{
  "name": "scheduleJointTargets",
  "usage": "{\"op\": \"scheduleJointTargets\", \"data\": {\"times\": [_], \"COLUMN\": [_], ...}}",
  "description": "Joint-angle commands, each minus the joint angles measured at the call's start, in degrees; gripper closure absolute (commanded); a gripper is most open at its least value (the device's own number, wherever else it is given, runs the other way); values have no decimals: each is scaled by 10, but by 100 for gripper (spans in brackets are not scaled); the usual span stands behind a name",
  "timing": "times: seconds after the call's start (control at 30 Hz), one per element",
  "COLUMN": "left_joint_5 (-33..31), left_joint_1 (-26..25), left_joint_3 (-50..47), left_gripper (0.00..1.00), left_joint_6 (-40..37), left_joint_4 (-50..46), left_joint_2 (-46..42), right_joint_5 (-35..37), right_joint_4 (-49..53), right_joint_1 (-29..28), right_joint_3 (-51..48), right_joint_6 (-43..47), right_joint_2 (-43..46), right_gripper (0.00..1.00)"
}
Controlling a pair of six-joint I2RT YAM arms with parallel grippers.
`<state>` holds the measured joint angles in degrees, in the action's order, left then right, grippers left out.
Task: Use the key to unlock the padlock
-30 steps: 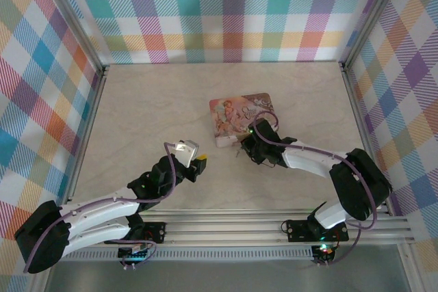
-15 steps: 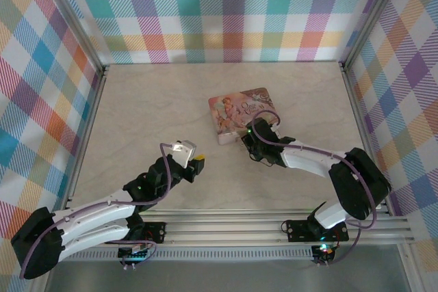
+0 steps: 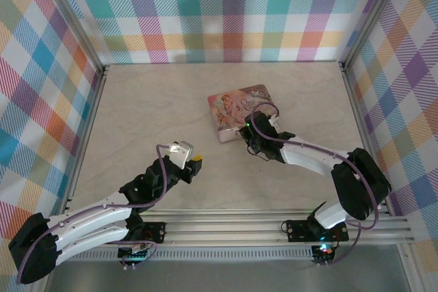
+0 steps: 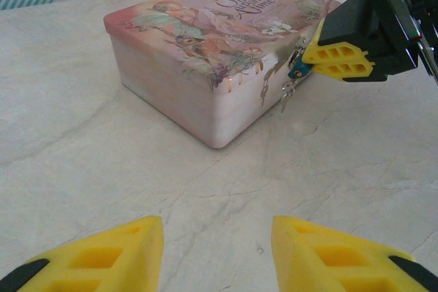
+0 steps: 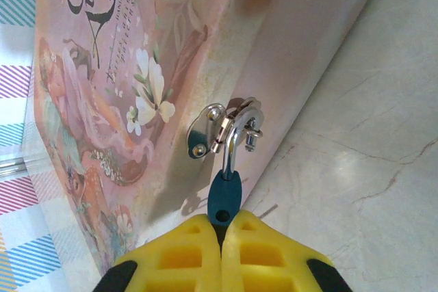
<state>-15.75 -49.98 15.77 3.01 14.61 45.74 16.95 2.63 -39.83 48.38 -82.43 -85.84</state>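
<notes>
**Risks at the lock.** The box [image 3: 236,109] lies loose on the tabletop [image 3: 137,100] with nothing bracing it. The left fingers [image 4: 130,247] hover released and empty, well apart from the box. A twist or push from the right arm would therefore likely slide or turn the box rather than work the lock.

The right fingers [image 5: 202,241] are clenched on the teal body of the padlock [image 5: 224,197]. Its bright shackle hooks through the hasp [image 5: 202,135] on the box's front wall. Turning could slip the padlock from the grip.

**Setting.** Plaid walls [image 3: 226,11] with metal posts [image 3: 68,15] enclose a pale, marbled, smooth tabletop that offers the box little friction.
</notes>
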Motion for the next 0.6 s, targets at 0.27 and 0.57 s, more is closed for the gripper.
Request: {"op": "scheduleJointTargets", "data": {"times": [0.27,0.57], "left_joint_5": [-10,-14], "left_joint_1": [-4,-5], "left_joint_3": [-7,-8], "left_gripper": [54,54], "left_joint_6": [0,4], "left_joint_4": [-25,-44], "left_joint_2": [-19,-38], "right_joint_5": [-42,-45], "right_joint_4": [-56,-73], "right_joint_1": [27,55], "right_joint_3": [-22,-33], "right_joint_6": [-11,-7], "right_joint_2": [-56,-37], "right_gripper": [100,100]}}
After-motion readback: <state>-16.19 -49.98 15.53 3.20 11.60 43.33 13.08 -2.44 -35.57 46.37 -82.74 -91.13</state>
